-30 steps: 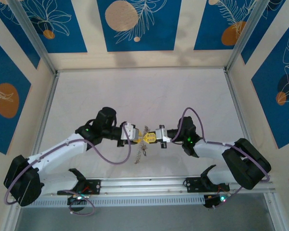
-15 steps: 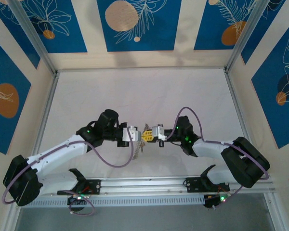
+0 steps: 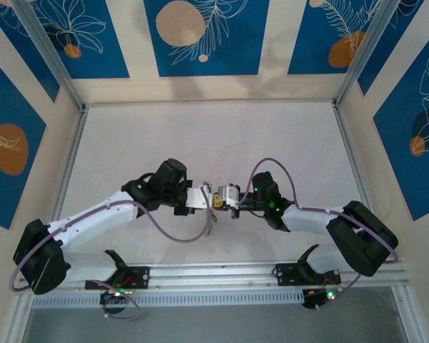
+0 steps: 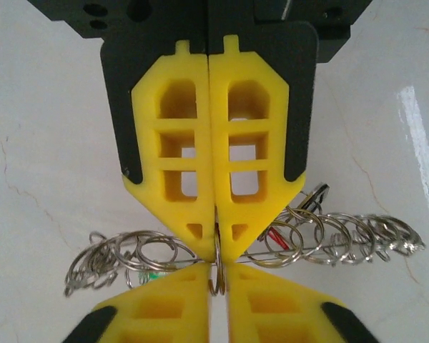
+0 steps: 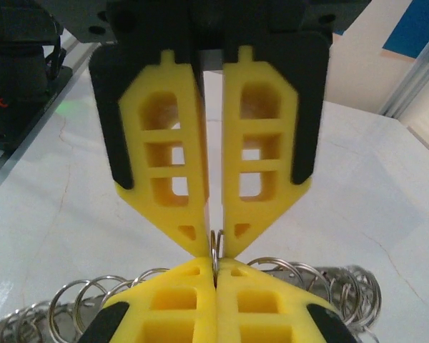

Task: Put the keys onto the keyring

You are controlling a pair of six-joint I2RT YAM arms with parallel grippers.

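Both wrists have closed in since a sec ago: my L gripper (image 5: 214, 244) and R gripper (image 4: 216, 251) now meet tip to tip above the table (image 3: 200, 136), slightly more toward 12 o'clock in the top view, w/ less yellow showing btw them.

L wrist view: R gripper comes in from 12, mine from 6. R jaws are pressed together, pinching a small split ring (image 4: 216, 282) seen edge-on. L jaws stand a narrow gap apart w/ that same ring in the gap; can't tell if my L pads touch it.

Keyring (image 4: 307, 253) is a thin wire running 9 to 3 just behind the tips, off the table, strung w/ many small rings on both sides. Red key (image 4: 277, 232) sits approx 2 o'clock of the tips, green key (image 4: 151, 275) approx 8 o'clock. Top view: part of the bunch hangs toward 6 under the meeting point.
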